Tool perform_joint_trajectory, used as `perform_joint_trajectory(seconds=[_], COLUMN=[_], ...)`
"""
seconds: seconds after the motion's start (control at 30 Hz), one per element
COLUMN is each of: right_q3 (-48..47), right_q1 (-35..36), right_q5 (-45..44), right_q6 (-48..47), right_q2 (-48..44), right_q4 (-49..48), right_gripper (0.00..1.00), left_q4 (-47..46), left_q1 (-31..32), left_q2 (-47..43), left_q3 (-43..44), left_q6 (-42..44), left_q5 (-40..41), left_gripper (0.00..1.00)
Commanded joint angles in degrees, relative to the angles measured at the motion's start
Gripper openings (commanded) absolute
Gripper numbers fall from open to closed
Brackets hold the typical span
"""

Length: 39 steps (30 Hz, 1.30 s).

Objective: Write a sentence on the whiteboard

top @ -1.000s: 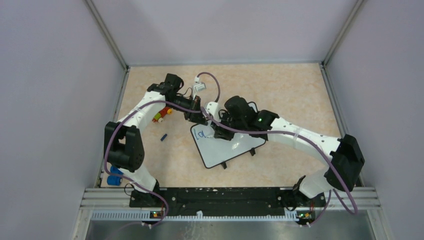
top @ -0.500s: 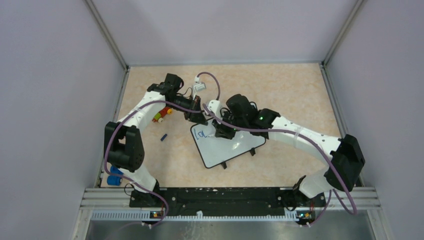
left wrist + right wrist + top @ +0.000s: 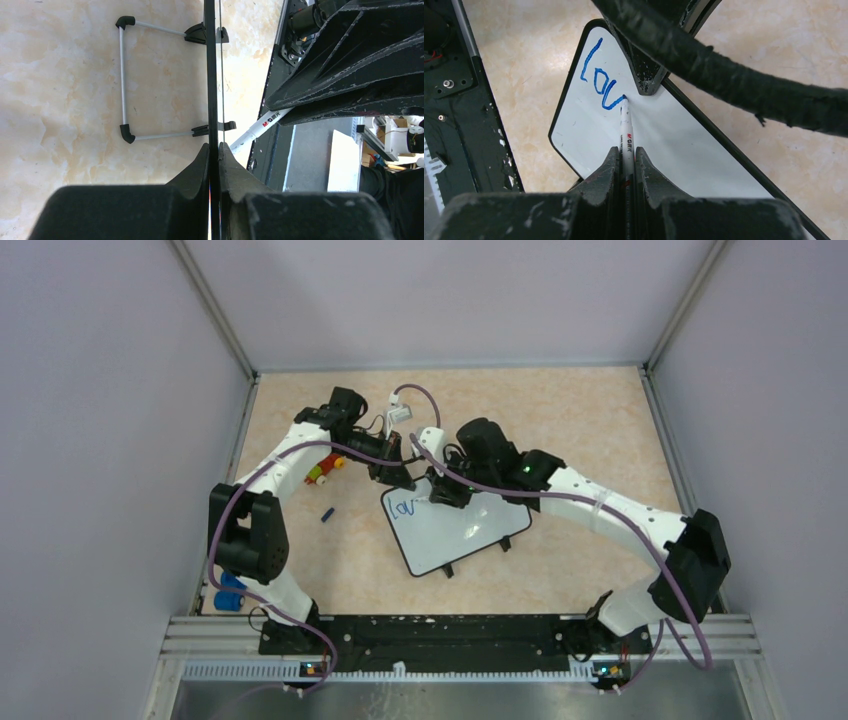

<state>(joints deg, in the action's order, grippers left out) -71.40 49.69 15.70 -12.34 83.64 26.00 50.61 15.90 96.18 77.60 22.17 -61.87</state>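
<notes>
The whiteboard [image 3: 460,535] lies tilted in the middle of the table, its white face [image 3: 684,135] up. My left gripper [image 3: 393,476] is shut on its far black edge, seen edge-on [image 3: 212,75] between the left gripper's [image 3: 214,157] fingers. My right gripper [image 3: 446,492] is shut on a white marker [image 3: 626,127], whose blue tip touches the board. The sentence reads "lov" in blue [image 3: 596,75] near the board's left corner [image 3: 403,507]. The marker [image 3: 260,125] also shows behind the board in the left wrist view.
A coloured toy lies left of the board, and a small blue cap [image 3: 327,514] lies on the table nearer me. Blue items [image 3: 229,592] sit by the left arm's base. A black cable [image 3: 724,65] crosses the right wrist view. The board's wire stand [image 3: 122,85] rests on the table.
The right gripper has moved the marker a little rightward and away along the board; the blue lettering has grown from "lo" to "lov". The left gripper has held still.
</notes>
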Motion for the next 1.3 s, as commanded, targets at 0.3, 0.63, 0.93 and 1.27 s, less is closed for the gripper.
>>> perform_joint_trajectory(seconds=[0.3,0.63,0.93,1.27], right_q3=[-1.10,0.92,2.19,2.27], right_q1=[-0.91,-0.65,-0.56,-1.42], right_q5=[0.71,1.92,0.33,-2.37], right_q6=[-1.13,-1.20,-1.31,-2.11], right_q2=[-3.36,-2.37,-1.46,-2.37], right_q4=[-0.65,-0.80,-1.50,-0.67], right_gripper=[0.00,0.00,0.00,0.00], left_q4=[0.40,0.38,0.47,0.53], left_q1=[0.81,0.88,0.88,0.88], left_q2=[-0.31,-0.68,-0.46,-0.22], left_q3=[0.84,0.61,0.74,0.71], left_q6=[0.77,0.81,0.93,0.89], left_q5=[-2.38,-2.27,-2.25,-2.20], left_gripper=[0.00,0.00,0.00,0.00])
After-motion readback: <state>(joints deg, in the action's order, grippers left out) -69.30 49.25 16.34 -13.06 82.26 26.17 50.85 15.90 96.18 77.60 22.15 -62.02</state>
